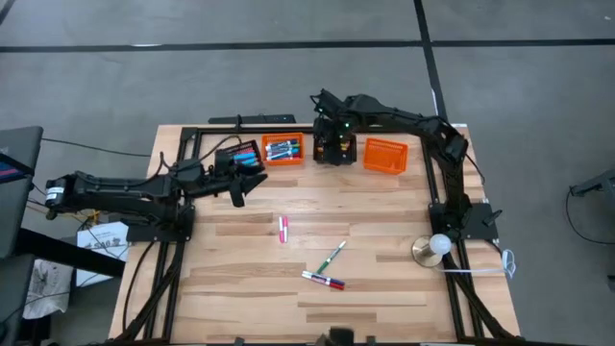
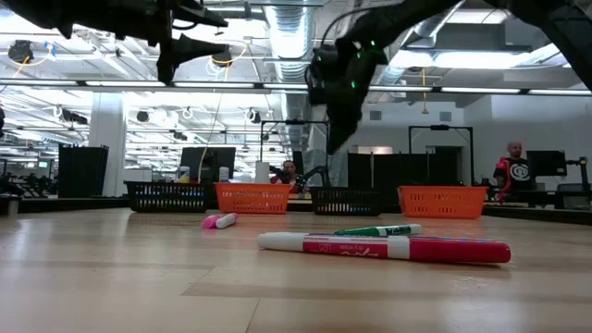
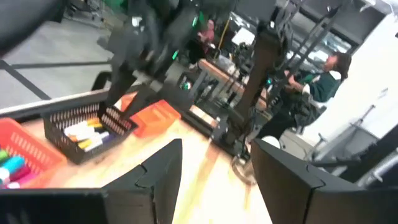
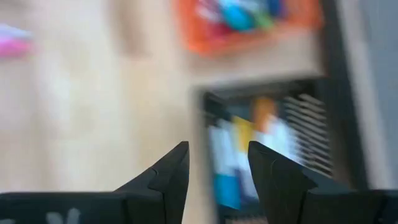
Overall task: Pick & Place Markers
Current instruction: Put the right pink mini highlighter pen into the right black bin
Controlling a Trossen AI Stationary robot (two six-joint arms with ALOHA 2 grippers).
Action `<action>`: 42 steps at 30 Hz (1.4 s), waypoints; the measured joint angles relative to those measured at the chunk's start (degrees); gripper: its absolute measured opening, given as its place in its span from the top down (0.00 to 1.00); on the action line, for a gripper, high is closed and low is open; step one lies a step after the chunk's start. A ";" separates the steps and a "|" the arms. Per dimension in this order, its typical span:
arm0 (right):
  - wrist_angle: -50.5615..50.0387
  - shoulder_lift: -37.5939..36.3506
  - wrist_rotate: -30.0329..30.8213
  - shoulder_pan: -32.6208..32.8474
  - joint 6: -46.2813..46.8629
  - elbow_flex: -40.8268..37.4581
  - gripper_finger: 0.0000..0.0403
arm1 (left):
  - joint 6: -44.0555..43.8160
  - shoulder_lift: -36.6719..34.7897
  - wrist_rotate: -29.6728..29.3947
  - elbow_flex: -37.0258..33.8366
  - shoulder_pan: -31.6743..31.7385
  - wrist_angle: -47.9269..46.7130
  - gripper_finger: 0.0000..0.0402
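Over at 12 o'clock, right gripper [image 1: 333, 144] is hovering open above a black mesh basket [image 4: 273, 149]; left gripper [image 1: 242, 183] is waiting open. Low view's showing smooth capped markers [image 2: 384, 247] lying on woodgrain.

Grey floor [image 1: 240, 86]; bright ceiling lights [image 2: 277, 85]; exposed ducts [image 2: 287, 28]

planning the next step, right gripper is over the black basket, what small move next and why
Probably lift the right gripper clear of the black basket and swing toward the pink marker: its fingers are apart and empty, and markers remain on the table.
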 joint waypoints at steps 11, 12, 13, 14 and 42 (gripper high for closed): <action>-8.08 -0.02 -29.99 10.16 5.91 4.60 0.62 | -3.04 -3.71 1.87 -4.20 -2.86 0.04 0.53; -8.36 -0.02 -29.95 11.64 5.97 4.60 0.62 | -3.05 -4.50 1.87 -4.47 -3.15 0.06 0.53; -8.54 -0.02 -29.96 13.14 5.97 4.60 0.62 | -3.05 -5.17 1.89 -4.52 -3.42 0.06 0.53; -8.37 -0.02 -29.98 14.61 6.07 4.60 0.62 | -3.06 -5.89 1.94 -4.59 -3.69 0.05 0.53; 16.01 0.31 1.94 27.19 50.99 4.62 0.66 | -1.31 -19.26 4.42 -4.65 -9.81 -0.16 0.53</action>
